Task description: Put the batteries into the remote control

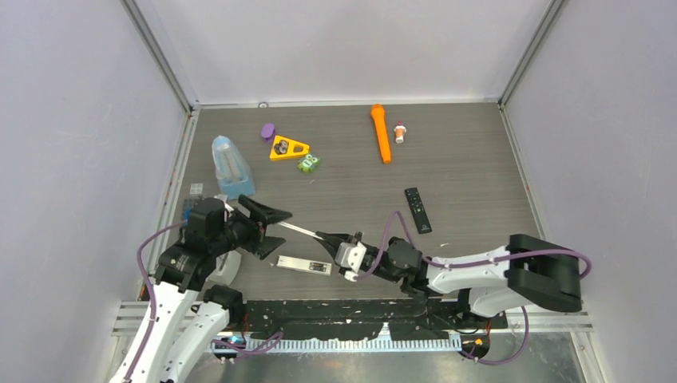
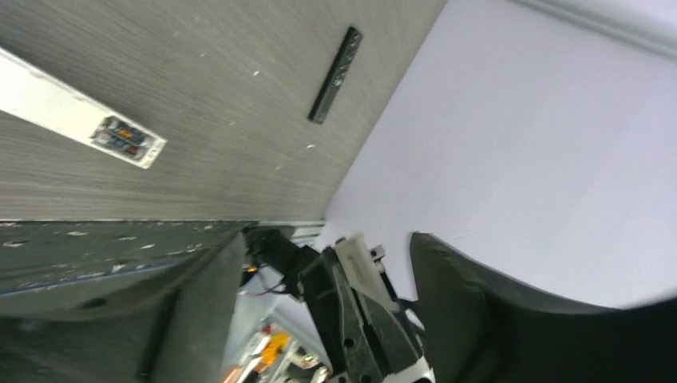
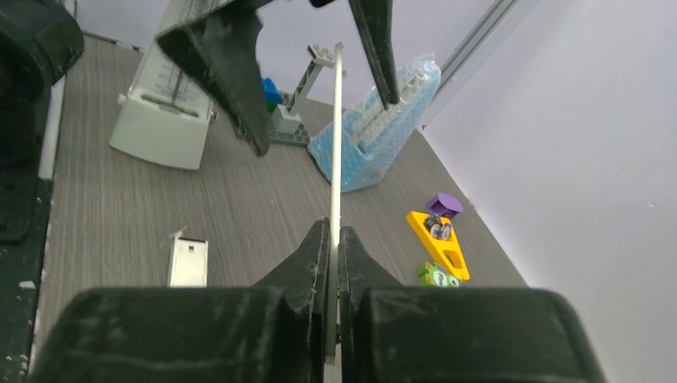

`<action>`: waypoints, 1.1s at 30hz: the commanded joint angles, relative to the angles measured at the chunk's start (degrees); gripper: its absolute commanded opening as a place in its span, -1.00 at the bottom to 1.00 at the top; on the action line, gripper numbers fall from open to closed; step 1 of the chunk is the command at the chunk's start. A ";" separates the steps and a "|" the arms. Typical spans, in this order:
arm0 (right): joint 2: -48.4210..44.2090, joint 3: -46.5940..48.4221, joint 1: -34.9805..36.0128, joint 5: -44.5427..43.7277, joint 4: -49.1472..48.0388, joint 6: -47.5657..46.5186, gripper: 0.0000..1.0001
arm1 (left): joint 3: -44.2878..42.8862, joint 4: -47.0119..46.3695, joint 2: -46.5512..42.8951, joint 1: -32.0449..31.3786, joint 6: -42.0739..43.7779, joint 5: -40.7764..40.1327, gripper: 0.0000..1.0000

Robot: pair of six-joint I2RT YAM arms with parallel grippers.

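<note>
- Fingers of the right gripper point(image 3: 334, 231) are pinching shut on one end of a thin white flat strip point(image 3: 336, 144), holding it above the table.
- Left gripper point(image 1: 281, 231) is standing open, its two black fingers on either side of the strip's other end, not clamping it.
- Slim white-silver remote control point(image 1: 303, 265) is lying flat on the grey wood-grain table point(image 1: 479, 159), just near of the strip, with its dark end pointing right.
- Small dark batteries point(image 3: 437, 229) are sitting in the open compartment at the remote control's right end.
</note>
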State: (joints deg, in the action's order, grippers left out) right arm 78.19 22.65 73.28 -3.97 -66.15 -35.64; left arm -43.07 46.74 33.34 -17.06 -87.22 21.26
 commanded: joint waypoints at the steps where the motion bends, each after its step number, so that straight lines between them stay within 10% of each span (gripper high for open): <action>1: -10.19 5.89 -0.78 -1.02 16.46 13.94 -0.90 | 2.23 -11.53 -2.86 0.27 10.18 -1.97 0.91; 5: -15.67 12.12 -1.68 -0.22 40.66 26.82 -0.90 | 1.25 -11.85 -2.55 0.36 26.35 -5.32 0.99; 13: -15.99 11.25 -4.79 13.41 51.45 55.61 -0.90 | 4.81 -17.67 -8.22 0.36 46.23 -6.30 0.99; 33: 16.61 13.72 -17.47 41.72 22.40 108.84 -0.90 | 17.55 -13.97 -6.06 0.36 48.70 -7.69 0.63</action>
State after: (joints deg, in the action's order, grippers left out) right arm 92.01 34.54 56.01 33.17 -30.28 60.31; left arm -27.88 33.39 28.56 -17.06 -38.52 12.91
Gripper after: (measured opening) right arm 0.092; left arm 0.840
